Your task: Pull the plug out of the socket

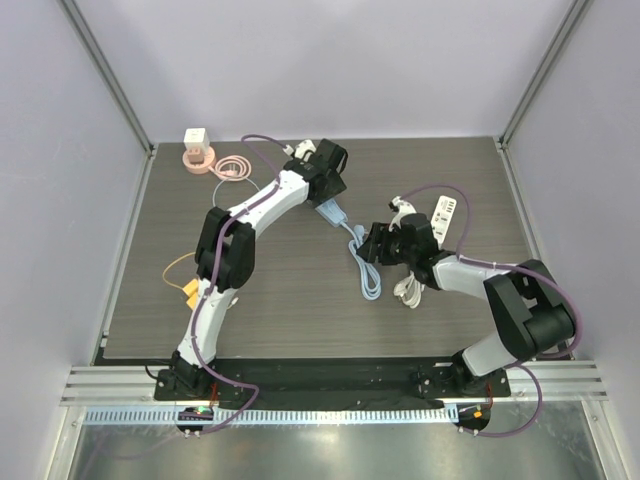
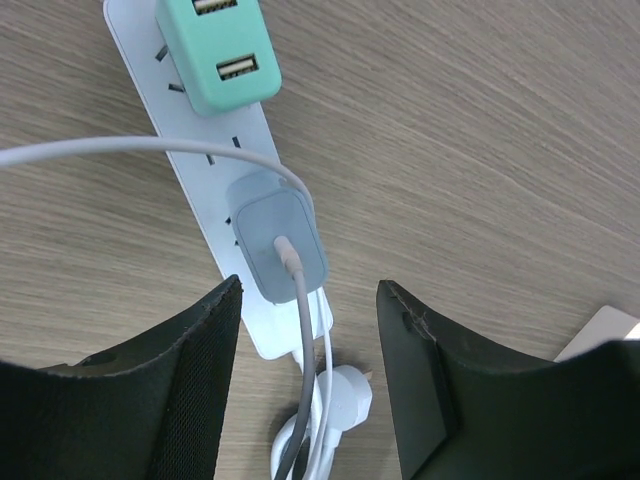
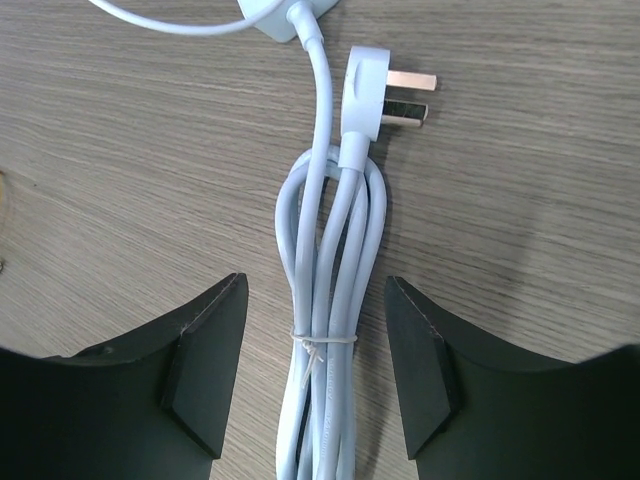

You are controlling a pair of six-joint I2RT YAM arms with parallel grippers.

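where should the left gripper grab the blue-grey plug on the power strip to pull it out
Grip the blue-grey plug by its two flat side faces, coming straight down from above. Its blocky body stands proud of the white power strip, leaving those sides exposed, and the cable leaves the top face's middle, so the open left gripper can probably straddle it.

We are logging the left arm [image 1: 225, 250] reaching from lower left to upper centre, the left gripper [image 2: 310, 288] pointing down, jaws spread, gripping nothing. The right arm [image 1: 525, 305] is bending leftward toward centre, the right gripper [image 3: 315, 285] likewise spread and gripping nothing.
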